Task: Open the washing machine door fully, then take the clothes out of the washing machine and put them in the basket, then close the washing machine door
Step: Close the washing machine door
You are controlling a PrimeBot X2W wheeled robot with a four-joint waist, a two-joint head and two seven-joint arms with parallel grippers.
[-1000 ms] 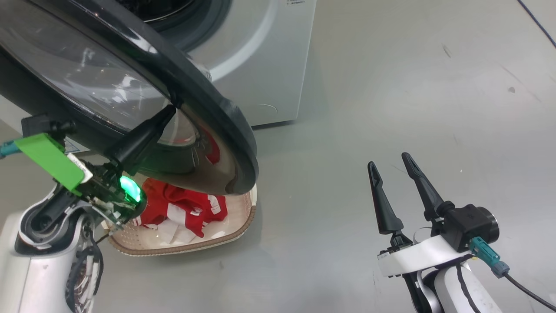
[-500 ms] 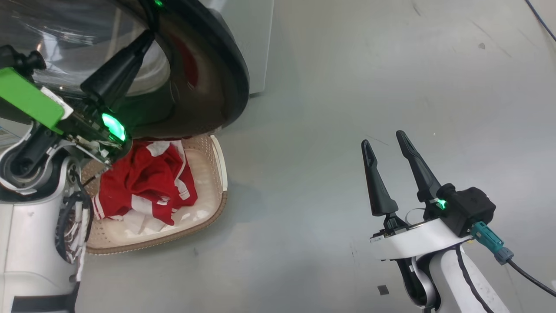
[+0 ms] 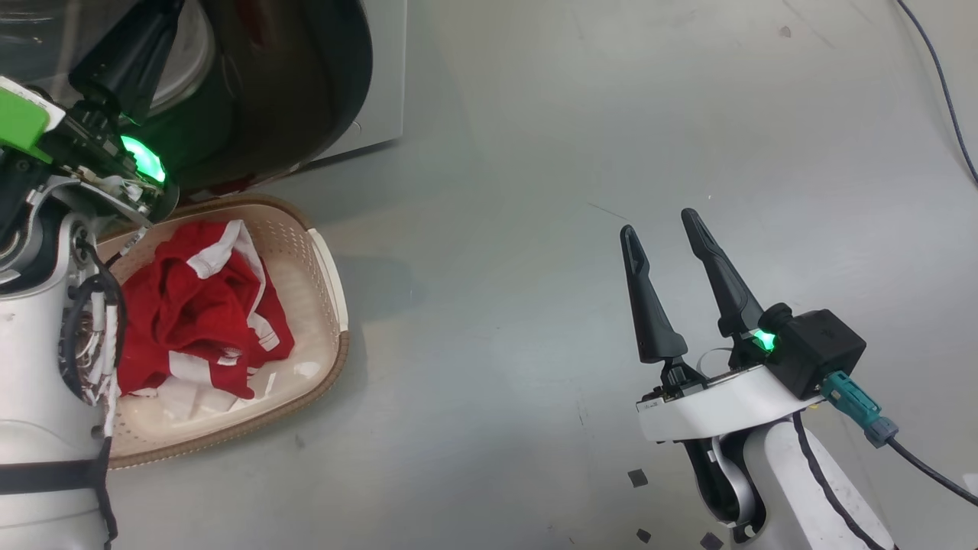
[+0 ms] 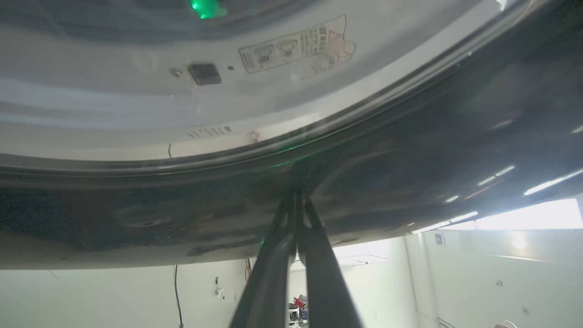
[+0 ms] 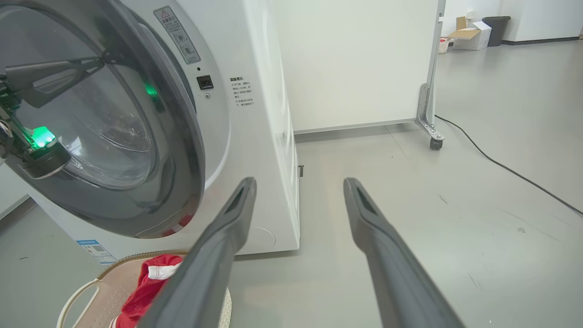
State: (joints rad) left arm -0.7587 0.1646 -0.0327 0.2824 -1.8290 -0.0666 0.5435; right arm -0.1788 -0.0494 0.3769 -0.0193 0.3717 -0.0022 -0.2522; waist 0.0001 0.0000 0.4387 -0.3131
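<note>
The washing machine door [image 5: 182, 150] stands a little ajar from the white washing machine [image 5: 266, 136], its glass bowl bulging toward me. My left gripper [image 4: 296, 193] is shut, its tips pressed against the door's [image 4: 410, 136] dark rim; the right wrist view has that gripper [image 5: 98, 61] on the door's outer face. The red and white clothes [image 3: 191, 305] lie bundled in the cream basket [image 3: 330, 298] on the floor just in front of the washer. My right gripper [image 3: 657, 223] hangs open and empty over bare floor, well right of the basket [image 5: 86, 291].
A dark cable [image 3: 943, 99] runs across the grey floor at the far right. Small dark scraps [image 3: 638, 477] lie near my right arm. A white panel on a castor [image 5: 430, 118] stands behind the washer, with a box [image 5: 471, 38] and bin farther back.
The door has swung from wide open over the basket to nearly against the washer, my shut left gripper moving with it. The head camera has shifted. The right gripper stays open.
</note>
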